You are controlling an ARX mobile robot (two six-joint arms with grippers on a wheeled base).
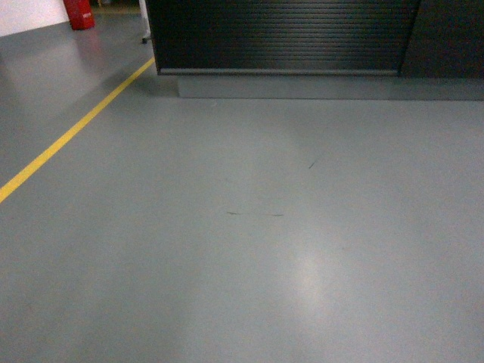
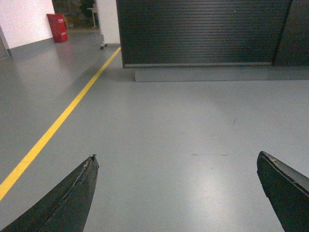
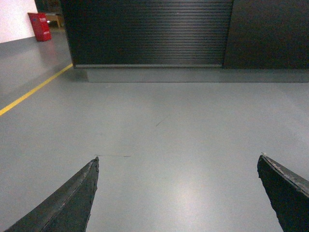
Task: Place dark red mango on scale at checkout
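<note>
**Rolling Up to the Checkout, Hands Empty**

I faced the checkout across a stretch of bare grey floor. Its dark ribbed front and grey plinth filled the top of my head view, and a yellow line ran slantwise along the floor on my left, toward a red object by the far wall.

My left gripper hung low over the floor with its fingers spread wide and nothing between them. My right gripper was the same: fingers wide apart, only floor showing in the gap. Neither arm appeared in the head view.

I could not see the dark red mango anywhere; it lay in none of the three views. The scale was also out of sight, since only the front panel of the checkout showed and its tabletop sat above the edge of every picture.

I judged this to be the travelling step, with nothing yet grasped. The next move, as I read it, called for finding the mango first, since both hands were empty. Only after that would it make sense to close in on the checkout and look up far enough to bring the scale into view.
</note>
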